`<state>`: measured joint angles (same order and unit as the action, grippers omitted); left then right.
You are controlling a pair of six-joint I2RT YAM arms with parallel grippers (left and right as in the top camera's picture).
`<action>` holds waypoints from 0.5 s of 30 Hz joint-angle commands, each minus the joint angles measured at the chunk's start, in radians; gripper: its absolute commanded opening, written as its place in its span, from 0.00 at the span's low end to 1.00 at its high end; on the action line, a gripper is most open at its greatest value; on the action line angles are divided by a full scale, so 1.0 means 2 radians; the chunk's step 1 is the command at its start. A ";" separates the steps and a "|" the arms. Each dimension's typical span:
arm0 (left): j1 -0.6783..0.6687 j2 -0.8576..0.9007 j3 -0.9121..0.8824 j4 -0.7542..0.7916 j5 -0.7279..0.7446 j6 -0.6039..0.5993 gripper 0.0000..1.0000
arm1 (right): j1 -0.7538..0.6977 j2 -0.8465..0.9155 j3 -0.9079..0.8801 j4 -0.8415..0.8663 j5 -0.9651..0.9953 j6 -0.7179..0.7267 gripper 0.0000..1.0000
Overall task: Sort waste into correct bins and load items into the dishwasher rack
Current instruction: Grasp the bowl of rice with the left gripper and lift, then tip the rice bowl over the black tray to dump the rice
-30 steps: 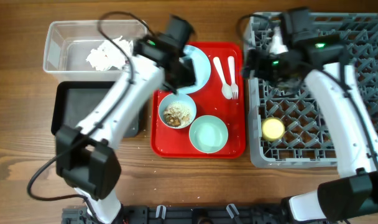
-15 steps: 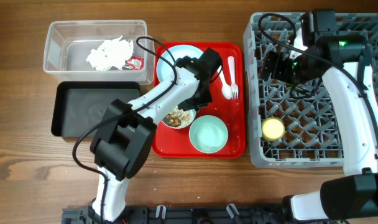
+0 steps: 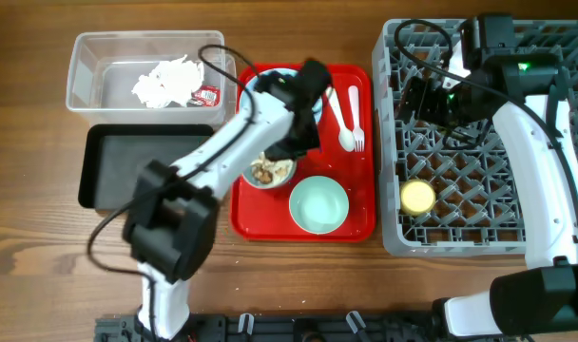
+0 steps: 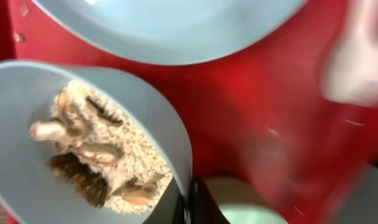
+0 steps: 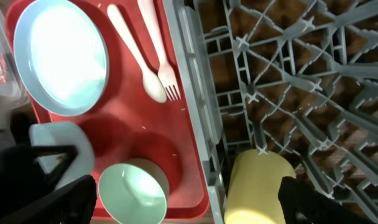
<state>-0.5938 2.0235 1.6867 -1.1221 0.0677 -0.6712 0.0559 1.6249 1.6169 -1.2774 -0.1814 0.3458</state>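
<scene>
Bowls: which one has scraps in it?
The bowl at the left gripper, next to the plate. The other bowl is empty.

L gripper (image 4: pixel 189 202) moved off plate (image 4: pixel 167 28); now at scrap bowl (image 4: pixel 27 186) rim

The left robot arm (image 3: pixel 208 157) has rounded white shells between boxy black joint housings (image 3: pixel 170 233), with a thin black cable (image 3: pixel 97 237) looping beside it. The right robot arm (image 3: pixel 536 152) is built alike — white shells, black joints — and carries a small green light (image 3: pixel 525 66). The right gripper (image 5: pixel 179 202) has matte black fingers (image 5: pixel 58 199).
</scene>
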 commanded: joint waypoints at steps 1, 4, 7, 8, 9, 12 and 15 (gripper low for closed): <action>0.047 -0.086 0.021 -0.033 0.101 0.080 0.04 | 0.001 -0.013 0.007 0.005 0.004 -0.007 0.96; 0.102 -0.121 0.021 -0.080 0.125 0.125 0.04 | 0.001 -0.013 0.007 0.006 0.003 -0.006 0.95; 0.172 -0.137 0.021 -0.128 0.176 0.203 0.04 | 0.001 -0.013 0.007 0.008 0.000 -0.006 0.96; 0.194 -0.137 0.020 -0.139 0.199 0.233 0.04 | 0.001 -0.013 0.007 0.009 0.000 -0.006 0.96; 0.224 -0.137 0.013 -0.145 0.241 0.278 0.04 | 0.001 -0.013 0.007 0.010 0.000 -0.006 0.95; 0.306 -0.137 -0.036 -0.136 0.346 0.369 0.04 | 0.001 -0.013 0.007 0.009 0.000 -0.004 0.96; 0.379 -0.137 -0.093 -0.125 0.406 0.429 0.04 | 0.001 -0.013 0.007 0.008 -0.001 -0.004 0.95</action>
<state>0.0284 1.7573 1.6085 -1.3800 0.6441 -0.0498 0.0559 1.6249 1.6169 -1.2629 -0.1822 0.3458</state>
